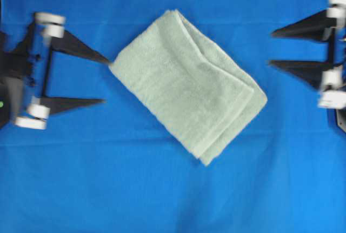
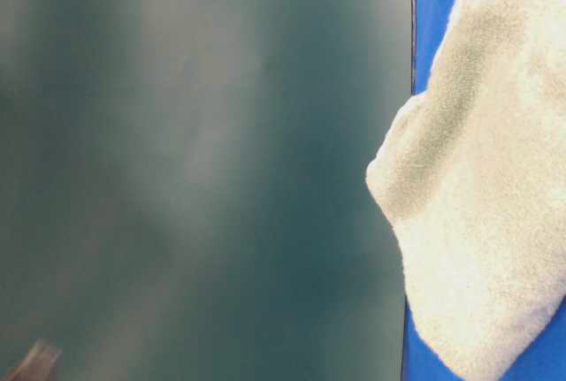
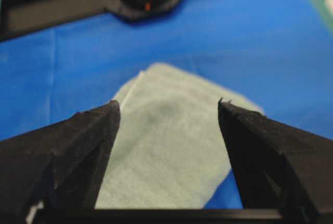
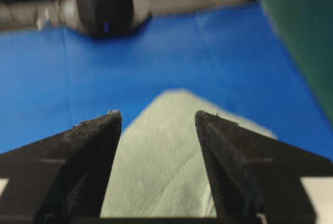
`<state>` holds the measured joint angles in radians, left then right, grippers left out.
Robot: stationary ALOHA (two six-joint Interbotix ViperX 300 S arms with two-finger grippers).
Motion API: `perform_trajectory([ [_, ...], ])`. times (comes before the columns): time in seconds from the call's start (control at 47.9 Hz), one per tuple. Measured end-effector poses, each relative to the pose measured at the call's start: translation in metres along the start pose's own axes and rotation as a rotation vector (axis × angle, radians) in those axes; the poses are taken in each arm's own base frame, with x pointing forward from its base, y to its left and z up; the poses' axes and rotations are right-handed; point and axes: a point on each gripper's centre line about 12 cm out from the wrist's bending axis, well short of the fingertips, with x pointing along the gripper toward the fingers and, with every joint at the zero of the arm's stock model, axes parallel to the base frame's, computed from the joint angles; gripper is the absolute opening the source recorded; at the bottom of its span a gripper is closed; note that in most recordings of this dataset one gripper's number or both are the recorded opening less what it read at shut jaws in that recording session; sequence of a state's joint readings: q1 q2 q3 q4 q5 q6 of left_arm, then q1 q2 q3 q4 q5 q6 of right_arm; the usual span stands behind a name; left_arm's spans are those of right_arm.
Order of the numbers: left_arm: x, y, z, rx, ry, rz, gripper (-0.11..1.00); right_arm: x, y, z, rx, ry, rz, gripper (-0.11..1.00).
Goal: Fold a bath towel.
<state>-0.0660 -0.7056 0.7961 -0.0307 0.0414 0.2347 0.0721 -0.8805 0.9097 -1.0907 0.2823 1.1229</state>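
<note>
Both arms are moving at the sides with nothing in their grasp, which reads to me as a moment at or near the end of folding: the towel (image 1: 186,87) already lies doubled into a compact rectangle on the blue cloth (image 1: 81,179) covering the table. The left end effector (image 1: 106,79) is spread wide, its upper fingertip just at the towel's nearest corner, as seen from overhead, but well above it, and its lower fingertip high above bare cloth; ahead of it, through its own camera, the towel fills the gap between the two black fingers (image 3: 91,141). The right end effector (image 1: 272,47) is also wide open and stands well apart from the towel, which lies ahead and a little to one side of it. The towel is pale sage green, fuzzy terry, turned diagonally to the table, with stacked layers showing along the edge nearer the right end effector and a soft ridge running across its top. The layers look slightly offset, so the fold seems a bit uneven.
</note>
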Motion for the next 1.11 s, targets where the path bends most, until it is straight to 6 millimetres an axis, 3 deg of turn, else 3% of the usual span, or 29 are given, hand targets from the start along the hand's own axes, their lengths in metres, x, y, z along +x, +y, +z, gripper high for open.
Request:
perform_trajectory([
  [0.146,-0.03,-0.001,-0.002,-0.055,-0.051,0.009,0.73,-0.027,-0.007,-0.002,-0.009,-0.068,0.001,0.62],
  [0.292,-0.06,-0.003,-0.015,-0.081,-0.095,0.016,0.73,-0.049,-0.015,-0.021,0.0,-0.096,-0.011,0.62],
  [0.647,-0.115,-0.009,-0.091,-0.197,-0.141,0.083,0.73,-0.069,-0.027,-0.08,0.049,-0.072,-0.042,0.61],
  [0.814,-0.122,-0.012,-0.114,-0.218,-0.134,0.099,0.73,-0.07,-0.028,-0.092,0.061,-0.058,-0.044,0.59],
  [1.106,-0.122,-0.013,-0.119,-0.225,-0.111,0.097,0.73,-0.07,-0.029,-0.096,0.069,-0.049,-0.049,0.59],
])
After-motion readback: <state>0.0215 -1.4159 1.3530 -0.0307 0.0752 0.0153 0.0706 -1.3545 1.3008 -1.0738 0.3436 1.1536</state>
